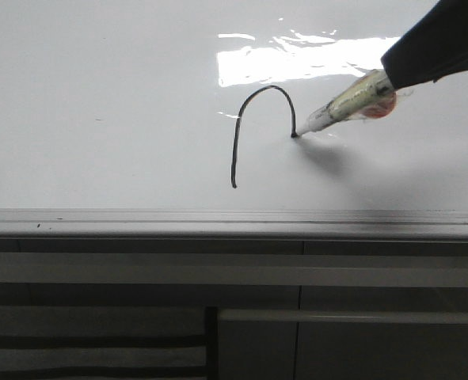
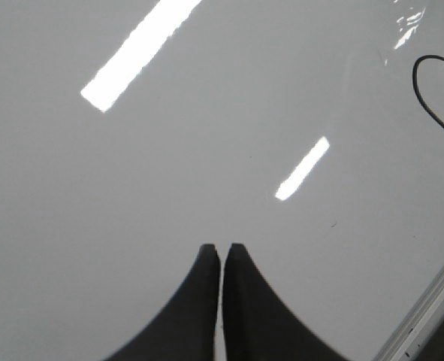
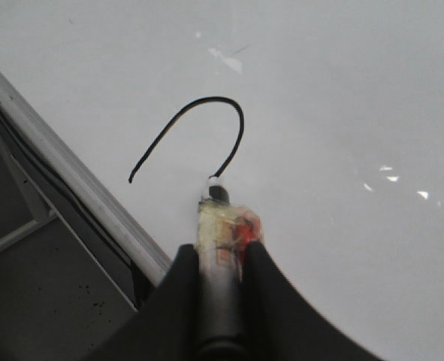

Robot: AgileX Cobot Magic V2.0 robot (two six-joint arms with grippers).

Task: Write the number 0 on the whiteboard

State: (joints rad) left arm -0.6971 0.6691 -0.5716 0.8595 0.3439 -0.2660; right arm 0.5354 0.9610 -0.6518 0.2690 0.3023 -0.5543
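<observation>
Midway: right pincer [image 3: 223, 252] clenched on marker [image 1: 346, 103], tip touching whiteboard [image 1: 99, 119]; 0 [image 1: 253, 119] half drawn. Left pincer [image 2: 222, 256] closed, empty. Judged light, stiff, slippery barrel; gripped mid-barrel.

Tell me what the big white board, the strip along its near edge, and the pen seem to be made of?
The whiteboard looks like a smooth, glossy coated panel: it mirrors ceiling lights as sharp glare. Its edge rail appears to be brushed silver-grey metal, probably aluminium, with a dull sheen. The marker seems plastic, its barrel wrapped in clear shiny tape, held by the right end effector, whose dark fingers look matte.
</observation>
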